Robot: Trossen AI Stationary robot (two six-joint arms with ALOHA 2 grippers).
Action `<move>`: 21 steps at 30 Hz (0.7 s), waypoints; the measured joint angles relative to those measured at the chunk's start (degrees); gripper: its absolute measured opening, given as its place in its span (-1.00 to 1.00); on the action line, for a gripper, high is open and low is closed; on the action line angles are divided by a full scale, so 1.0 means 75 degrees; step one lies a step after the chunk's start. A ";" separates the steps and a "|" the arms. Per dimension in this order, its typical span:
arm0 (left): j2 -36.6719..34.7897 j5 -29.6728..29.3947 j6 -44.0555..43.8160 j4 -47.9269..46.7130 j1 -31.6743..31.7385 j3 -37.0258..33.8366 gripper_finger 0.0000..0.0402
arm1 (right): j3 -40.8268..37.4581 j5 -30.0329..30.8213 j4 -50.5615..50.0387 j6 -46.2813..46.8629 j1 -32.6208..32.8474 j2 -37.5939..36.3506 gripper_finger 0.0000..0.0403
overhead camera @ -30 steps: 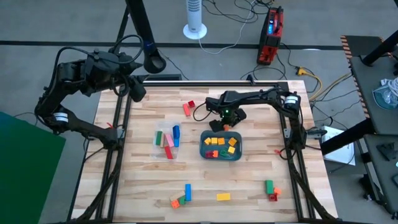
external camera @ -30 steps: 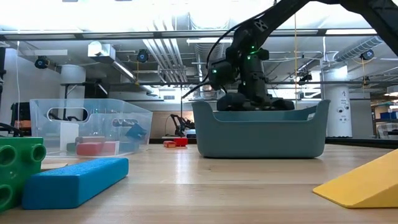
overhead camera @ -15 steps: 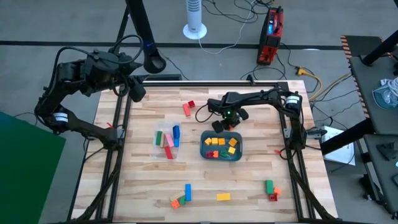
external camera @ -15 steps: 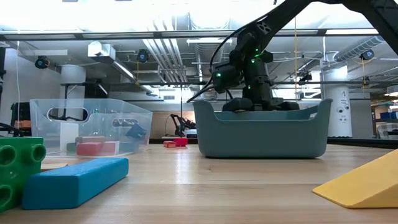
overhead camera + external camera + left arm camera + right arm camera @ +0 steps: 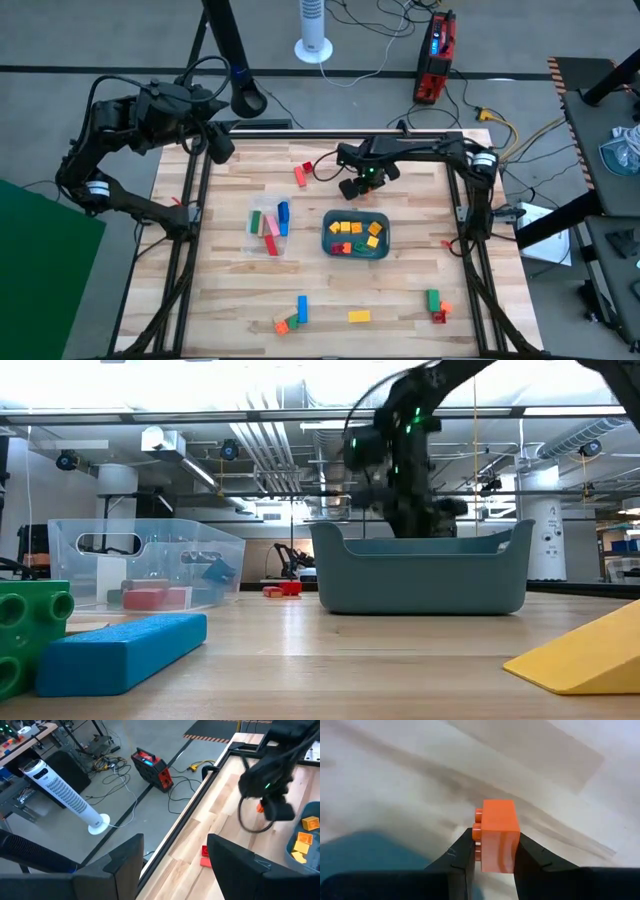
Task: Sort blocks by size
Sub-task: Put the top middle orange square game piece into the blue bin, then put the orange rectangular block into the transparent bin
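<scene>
I see the right arm stretched across the far part of the table (image 5: 400, 300), its right gripper (image 5: 362, 184) hanging above the bare wood just beyond the teal tray (image 5: 383, 243). In the right wrist view its two dark fingers (image 5: 532, 857) pinch an orange block (image 5: 496, 836) from both sides; the block is a short studded cube of glossy plastic, its studs facing sideways, held clear of the pale wood grain below. In the low view the gripper sits above the tray's far rim.

The left arm is folded back off the table's far left corner, its left gripper (image 5: 222, 148) over the frame edge. In the left wrist view its flat dark fingers (image 5: 122, 865) stand well apart with nothing between them.

The tray is a smooth, rounded-corner tub holding short blocks (image 5: 352, 232), mostly yellow and orange with some red. The clear plastic container (image 5: 268, 222), thin-walled and see-through, holds longer bars (image 5: 271, 227) in green, pink, red and blue. Two red blocks (image 5: 301, 174) lie on the wood near the far edge, to the left of the right gripper. Near the front edge lie a blue bar (image 5: 303, 308) beside small green and orange pieces, a yellow block (image 5: 359, 316), and a green and red cluster (image 5: 436, 305).
</scene>
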 joint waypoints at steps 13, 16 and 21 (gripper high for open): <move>0.0356 0.0617 -0.0691 0.0093 0.0000 0.0000 0.02 | 0.0023 0.0349 0.0243 -0.0293 0.2529 -0.1940 -0.36; 0.0629 0.1021 -0.0975 0.0180 -0.0001 0.0000 0.02 | 0.0011 0.0719 0.0231 0.0034 0.2863 -0.1849 -0.12; 0.1110 0.1292 -0.1635 0.0181 -0.0001 -0.0003 0.02 | 0.0000 0.0904 0.0141 0.0283 0.3106 -0.1645 0.15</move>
